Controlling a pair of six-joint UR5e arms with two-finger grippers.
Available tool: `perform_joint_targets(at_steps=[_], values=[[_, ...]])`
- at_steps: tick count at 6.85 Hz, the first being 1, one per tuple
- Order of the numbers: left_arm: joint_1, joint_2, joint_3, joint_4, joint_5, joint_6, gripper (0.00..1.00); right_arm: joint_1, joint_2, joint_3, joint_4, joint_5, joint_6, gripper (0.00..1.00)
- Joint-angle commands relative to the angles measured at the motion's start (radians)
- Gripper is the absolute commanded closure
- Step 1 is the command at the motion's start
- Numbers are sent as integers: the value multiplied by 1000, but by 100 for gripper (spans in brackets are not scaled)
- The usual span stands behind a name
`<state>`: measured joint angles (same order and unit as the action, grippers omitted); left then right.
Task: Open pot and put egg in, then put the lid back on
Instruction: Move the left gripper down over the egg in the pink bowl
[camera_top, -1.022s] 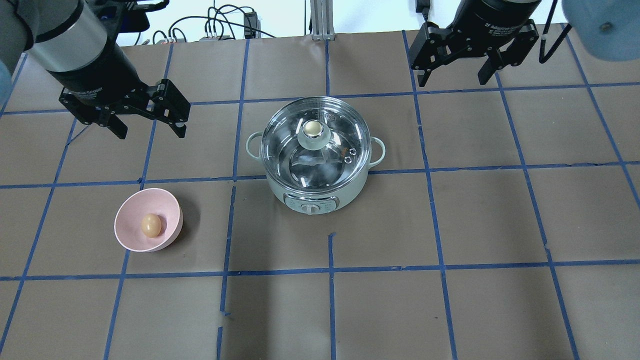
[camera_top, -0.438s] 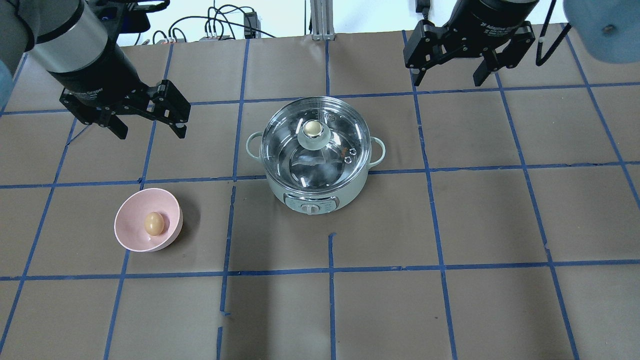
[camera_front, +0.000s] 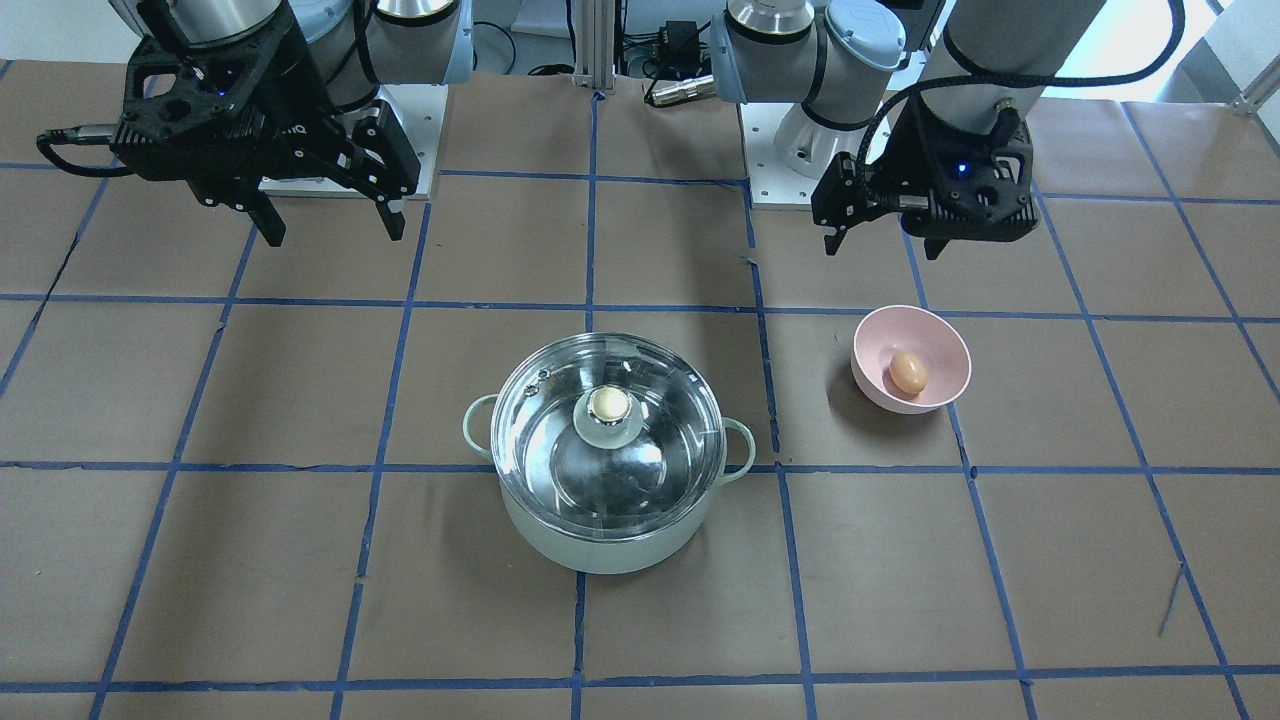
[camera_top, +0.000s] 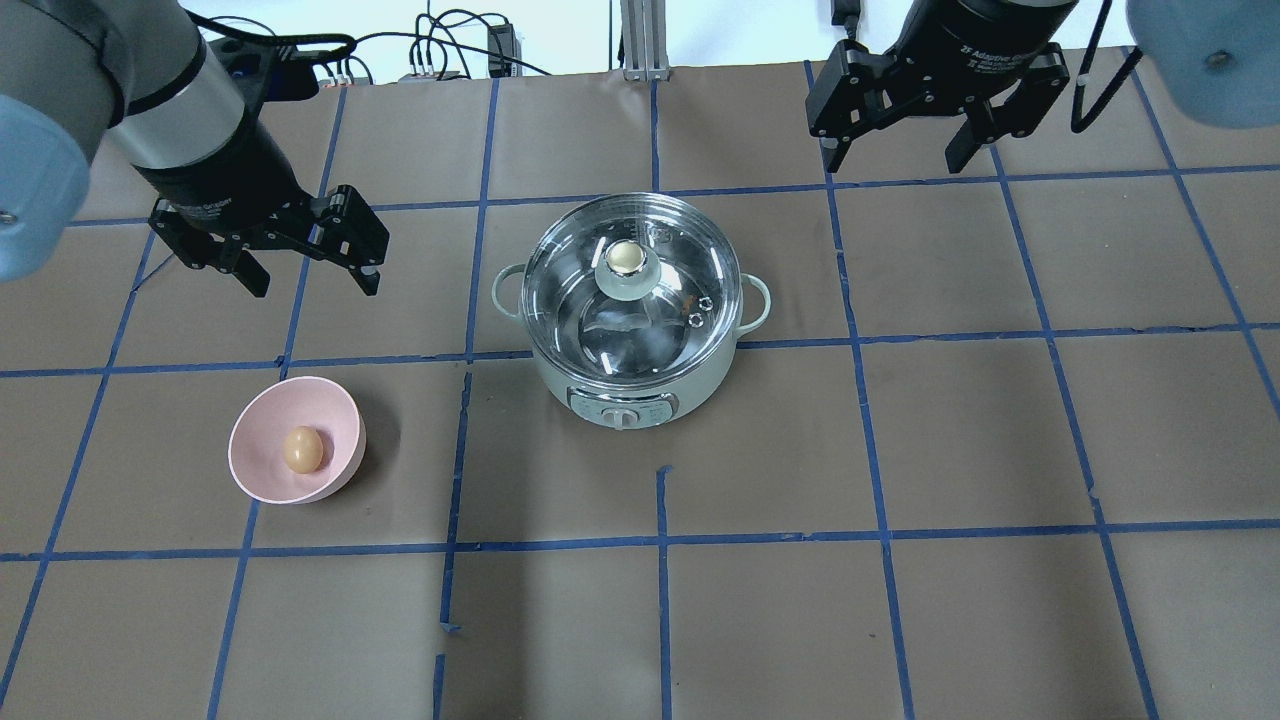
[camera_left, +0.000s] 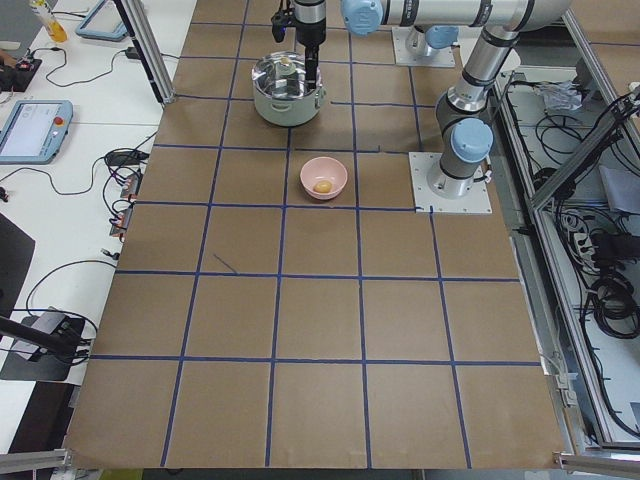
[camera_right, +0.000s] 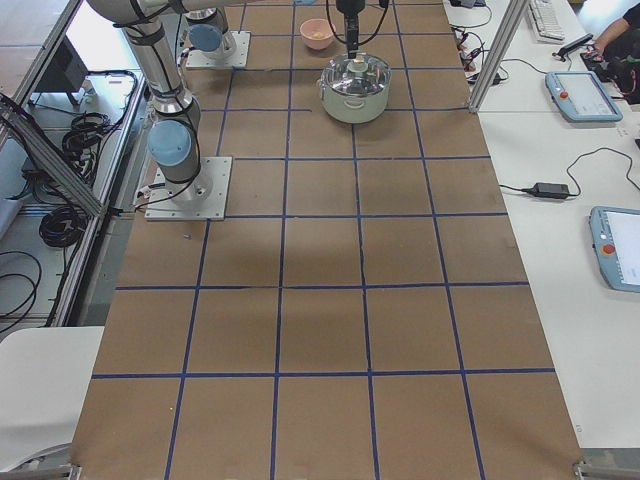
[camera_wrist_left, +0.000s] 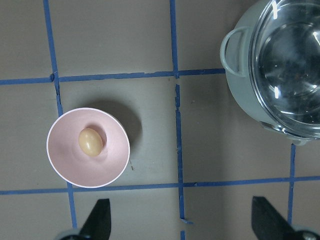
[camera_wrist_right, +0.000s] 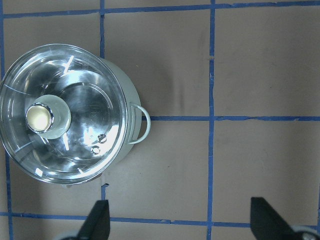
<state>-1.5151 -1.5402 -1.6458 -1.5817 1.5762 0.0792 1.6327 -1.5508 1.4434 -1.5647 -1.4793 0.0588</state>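
The mint-green pot (camera_top: 628, 392) stands mid-table with the glass lid (camera_top: 660, 320) on it, cream knob (camera_top: 626, 257) up. The tan egg (camera_top: 303, 449) lies in a pink bowl (camera_top: 346, 452) at the near left. My left gripper (camera_top: 312, 285) is open and empty, hovering behind the bowl and left of the pot. My right gripper (camera_top: 895, 160) is open and empty, high behind the pot's right side. The left wrist view shows the egg (camera_wrist_left: 90, 142) and the pot's handle (camera_wrist_left: 232, 50). The right wrist view shows the lid (camera_wrist_right: 85, 145).
Brown paper with a blue tape grid (camera_top: 660, 540) covers the table. Cables and a metal post (camera_top: 640, 40) sit past the far edge. The pot has a control knob (camera_top: 622, 415) on its near side.
My left gripper has moved nearer to the pink bowl and lower. My right gripper has shifted slightly left. Pot, lid and bowl stay in place.
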Motion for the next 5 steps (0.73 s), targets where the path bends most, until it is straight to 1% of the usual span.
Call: perform_joint_targets(at_steps=[1, 2, 3, 5], values=[[85, -23, -72, 46, -10, 13, 0, -2, 0, 0, 0, 2, -1, 0], [119, -35, -118, 64, -8, 69, 0, -4, 0, 0, 5, 2, -2, 0], [136, -46, -144, 113, -5, 82, 0, -7, 0, 2, 9, 2, -2, 0], [163, -69, -166, 135, 16, 67, 0, -7, 0, 2, 9, 4, -4, 0]])
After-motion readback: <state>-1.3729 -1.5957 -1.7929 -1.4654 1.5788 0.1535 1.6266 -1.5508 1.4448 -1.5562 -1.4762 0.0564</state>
